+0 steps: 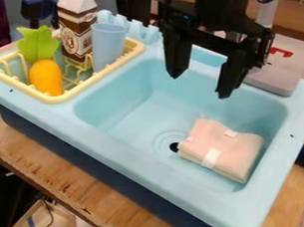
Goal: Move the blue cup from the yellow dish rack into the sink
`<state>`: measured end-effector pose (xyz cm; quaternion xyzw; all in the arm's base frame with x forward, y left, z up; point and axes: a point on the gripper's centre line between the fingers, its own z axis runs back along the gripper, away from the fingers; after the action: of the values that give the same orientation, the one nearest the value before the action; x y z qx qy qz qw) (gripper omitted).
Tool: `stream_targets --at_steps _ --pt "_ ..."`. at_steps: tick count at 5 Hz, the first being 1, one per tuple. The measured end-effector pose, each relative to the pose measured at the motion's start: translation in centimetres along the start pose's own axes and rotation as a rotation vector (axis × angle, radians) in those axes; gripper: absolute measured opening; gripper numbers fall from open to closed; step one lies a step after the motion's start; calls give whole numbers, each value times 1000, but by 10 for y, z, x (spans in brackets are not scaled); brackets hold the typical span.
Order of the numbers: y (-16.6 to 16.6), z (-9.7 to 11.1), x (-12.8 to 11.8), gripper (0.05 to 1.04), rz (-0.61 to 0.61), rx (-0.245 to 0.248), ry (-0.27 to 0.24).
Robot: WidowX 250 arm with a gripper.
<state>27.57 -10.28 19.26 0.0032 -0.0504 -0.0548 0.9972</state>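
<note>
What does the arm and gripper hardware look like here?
Arm: black, blocky housing. Gripper: black too, wide crossbar with angular brackets at its ends, a tiny blue spot on one side. Two black fingers, broad above, tapering to narrow tips. A thin dark cable curves beside the arm.

One each: cloth (228,151), carton (76,26), cup (107,45), rack (84,87)

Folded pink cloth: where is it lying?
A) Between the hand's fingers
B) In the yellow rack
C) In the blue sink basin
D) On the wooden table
C: the folded pink cloth lies on the floor of the blue sink basin, beside the drain hole, with the hand open above the basin.
</note>
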Motion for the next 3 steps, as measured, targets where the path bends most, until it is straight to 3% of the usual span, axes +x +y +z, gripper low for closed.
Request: stream_targets --at_steps 1,3 --pt "1 -7 -1 1001 3 4 26" --pt "43 19 18 1001 -43 -35 -14"
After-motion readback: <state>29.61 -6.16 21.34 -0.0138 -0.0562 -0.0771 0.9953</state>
